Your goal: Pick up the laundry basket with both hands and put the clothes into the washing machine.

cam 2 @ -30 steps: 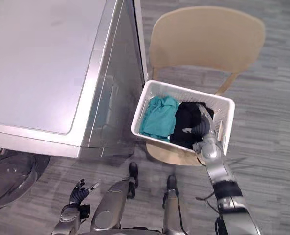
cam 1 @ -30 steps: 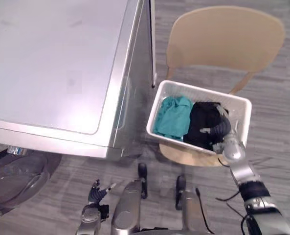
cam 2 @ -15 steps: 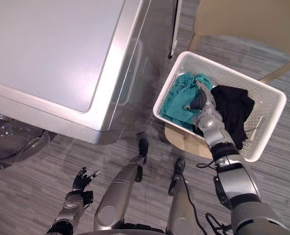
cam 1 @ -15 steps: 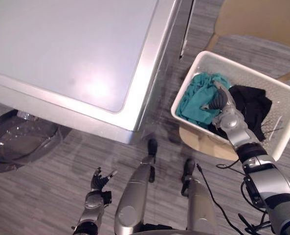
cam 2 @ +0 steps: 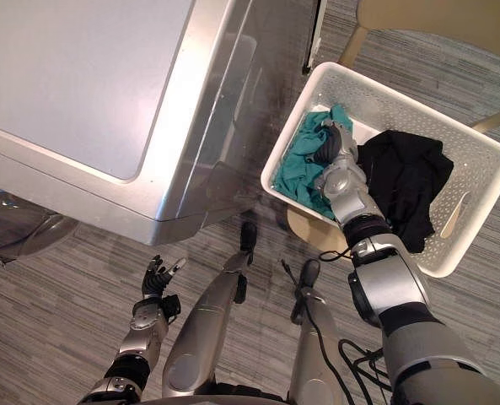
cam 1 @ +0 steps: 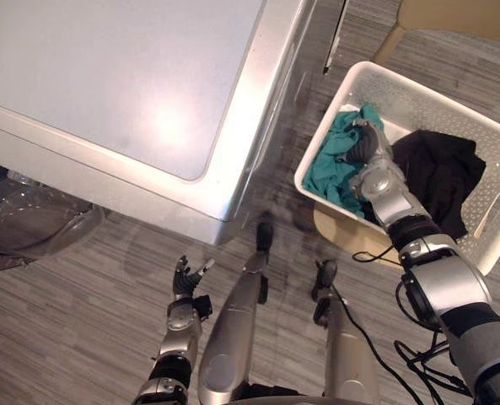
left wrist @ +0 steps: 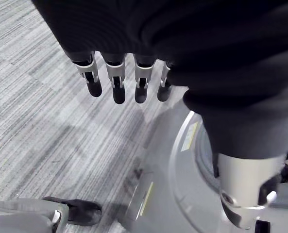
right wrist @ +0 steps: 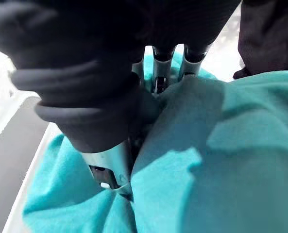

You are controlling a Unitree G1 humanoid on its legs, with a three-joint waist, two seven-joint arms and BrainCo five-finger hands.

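Far out past the washing machine's left front corner, the clear round glass door (cam 1: 32, 226) is swung wide open over the grey wood-grain floor (cam 1: 72, 337). Next along comes the big silver-grey washing machine (cam 1: 123, 93) itself, its flat lid catching a bright glare.

In front of the machine and low down near its right front corner, the left hand (cam 1: 185, 288) hangs over the floor, well apart from everything. The left wrist view shows its fingers (left wrist: 115, 83) straight and spread. It is open and carries nothing.

Over to the machine's right side now. The white perforated plastic laundry basket (cam 1: 427, 99) sits just beside it on the pale wooden chair (cam 1: 460, 13), not lifted. Both garments are in the basket, none in the machine. The crumpled teal garment (cam 1: 327, 173) lies at the end nearer the machine.

The right hand (cam 1: 365, 150) is down inside the basket and pressed right into that teal cloth. In the right wrist view the teal folds (right wrist: 216, 145) bunch up around it and bury the hand's front, so whether it has closed on the cloth I cannot tell.

The black garment (cam 1: 442, 173) is heaped at the basket's end away from the machine, touching the teal one.
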